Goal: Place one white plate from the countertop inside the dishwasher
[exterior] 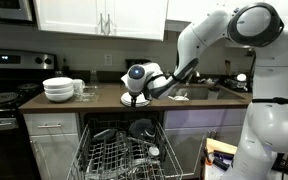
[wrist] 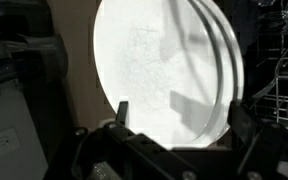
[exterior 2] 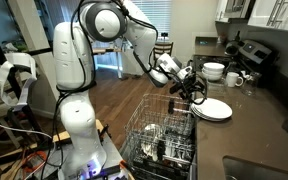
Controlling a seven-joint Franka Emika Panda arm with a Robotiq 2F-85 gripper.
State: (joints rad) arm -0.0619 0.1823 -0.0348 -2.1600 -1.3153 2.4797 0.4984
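A short stack of white plates [exterior: 147, 101] lies on the dark countertop [exterior: 189, 101], just above the open dishwasher [exterior: 119, 155]. It shows in both exterior views [exterior 2: 218, 110]. My gripper [exterior: 136, 92] hangs right over the stack's near edge [exterior 2: 195, 95]. In the wrist view the white plates [wrist: 154, 60] fill the middle of the picture. The two fingers of my gripper [wrist: 181, 115] stand wide apart in front of them, open and holding nothing. The dishwasher's wire rack [exterior 2: 164, 135] is pulled out below and also shows at the right edge of the wrist view [wrist: 284, 75].
A taller stack of white bowls [exterior: 59, 90] [exterior 2: 214, 70] and a mug [exterior 2: 234, 79] stand further along the counter. Beyond them is the black stove [exterior: 2, 100]. A sink [exterior: 199, 92] lies on the other side of the plates. The rack holds several dishes [exterior: 141, 128].
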